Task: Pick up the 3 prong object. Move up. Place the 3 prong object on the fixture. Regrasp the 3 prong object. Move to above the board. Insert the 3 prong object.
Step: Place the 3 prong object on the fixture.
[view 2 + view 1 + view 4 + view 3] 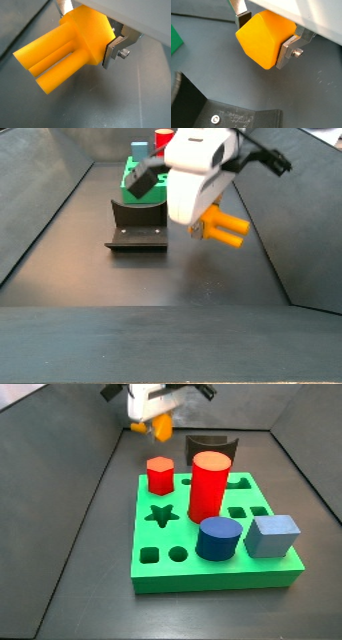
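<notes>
The silver fingers (pixel 290 51) are closed on the 3 prong object (pixel 63 47), their plates pressed flat against opposite sides of its blocky yellow-orange body, so the gripper (pixel 264 35) has a firm-looking pinch on the head while the prongs stick out free to one side. In a wrist view those prongs show as parallel bars pointing away from the jaws, with nothing touching them. In a side view the gripper (pixel 203 203) hangs clear of the grey floor with the piece carried in the air, prongs roughly level, and the fixture (pixel 138 223) stands near, to one side of the gripper. In a side view the piece (pixel 160 426) hangs just beside the fixture (pixel 210 446), behind the board (pixel 214 549) with its tall red cylinder (pixel 207 484), red hexagonal peg (pixel 160 474), blue round peg (pixel 218 537) and grey-blue cube (pixel 271 536). The carry is still under way and the setting-down on the fixture comes next. The risk lies in the hold: the grasp is on the body only, off to one end, so a bump of the prongs against the fixture's upright wall could twist the piece in the pads. Released off-centre on the notch, it could tip off onto the floor.
</notes>
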Tool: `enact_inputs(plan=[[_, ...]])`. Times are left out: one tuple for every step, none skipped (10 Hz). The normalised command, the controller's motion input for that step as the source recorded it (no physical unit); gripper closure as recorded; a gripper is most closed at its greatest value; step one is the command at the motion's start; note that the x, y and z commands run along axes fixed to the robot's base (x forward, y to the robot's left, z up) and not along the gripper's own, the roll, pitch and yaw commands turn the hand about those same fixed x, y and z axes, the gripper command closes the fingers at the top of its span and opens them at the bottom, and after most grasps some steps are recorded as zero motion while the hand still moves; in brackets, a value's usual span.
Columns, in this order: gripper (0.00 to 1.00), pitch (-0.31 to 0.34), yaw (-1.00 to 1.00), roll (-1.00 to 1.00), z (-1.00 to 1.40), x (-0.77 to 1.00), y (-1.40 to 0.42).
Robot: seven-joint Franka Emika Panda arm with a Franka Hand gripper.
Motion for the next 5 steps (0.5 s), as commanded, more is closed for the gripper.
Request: enact_inputs(plan=[[1.0, 0.0, 0.0, 0.0, 1.0, 0.0, 0.0], [1.0, -0.002, -0.01, -0.01, 1.0, 0.0, 0.0], [1.0, 0.001, -0.01, -0.03, 1.0, -0.01, 0.0], [1.0, 0.005, 0.0, -0.07, 1.0, -0.02, 0.0], [1.0, 0.006, -0.01, -0.09, 1.0, -0.02, 0.0]])
